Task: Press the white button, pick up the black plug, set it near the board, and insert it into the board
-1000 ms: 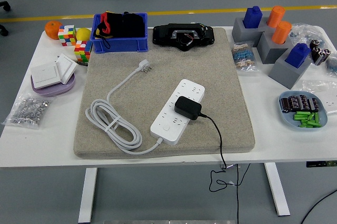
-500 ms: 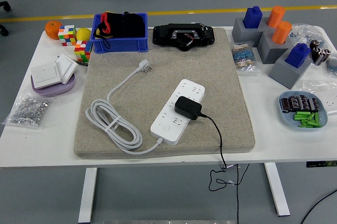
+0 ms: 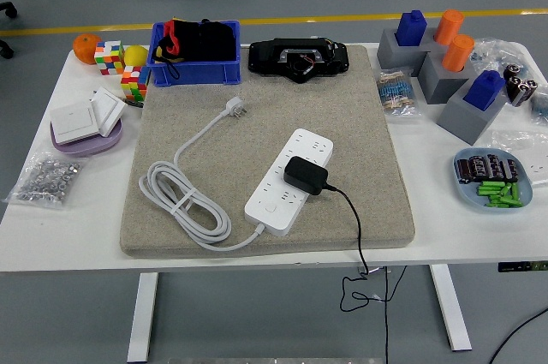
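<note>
Grey mat point(image 3: 257, 124), black plug point(image 3: 305, 175) seated in white board point(image 3: 287, 180)

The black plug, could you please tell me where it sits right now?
In the head view, the black plug sits on the white power strip, right of centre on the beige mat.

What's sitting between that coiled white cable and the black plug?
In the head view, the white power strip lies between the coiled white cable and the black plug, which rests on it.
</note>
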Tool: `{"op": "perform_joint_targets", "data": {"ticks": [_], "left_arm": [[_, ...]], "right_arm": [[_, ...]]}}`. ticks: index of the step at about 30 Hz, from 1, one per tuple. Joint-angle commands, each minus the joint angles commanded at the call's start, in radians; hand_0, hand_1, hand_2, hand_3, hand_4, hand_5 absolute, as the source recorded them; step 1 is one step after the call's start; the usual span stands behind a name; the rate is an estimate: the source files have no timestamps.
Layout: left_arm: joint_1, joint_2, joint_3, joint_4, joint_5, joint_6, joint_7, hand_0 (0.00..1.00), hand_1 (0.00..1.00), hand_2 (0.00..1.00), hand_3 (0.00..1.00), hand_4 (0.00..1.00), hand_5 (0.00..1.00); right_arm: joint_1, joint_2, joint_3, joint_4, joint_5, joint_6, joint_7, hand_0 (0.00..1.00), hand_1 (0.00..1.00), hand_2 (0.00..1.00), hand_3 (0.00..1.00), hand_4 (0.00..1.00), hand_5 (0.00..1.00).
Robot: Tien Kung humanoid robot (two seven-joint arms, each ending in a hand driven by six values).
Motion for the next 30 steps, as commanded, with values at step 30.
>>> {"op": "perform_joint_targets", "data": {"ticks": [30], "left_arm": [[0.006, 0.014, 0.046, 0.000, -0.003, -0.016, -0.006, 0.706, 0.665, 0.586, 0.683, 0.666, 0.265]], "right_arm": [[0.011, -0.021, 0.002, -0.008, 0.000, -0.017, 0.016, 0.943, 0.897, 0.868, 0.868, 0.949, 0.625]]}}
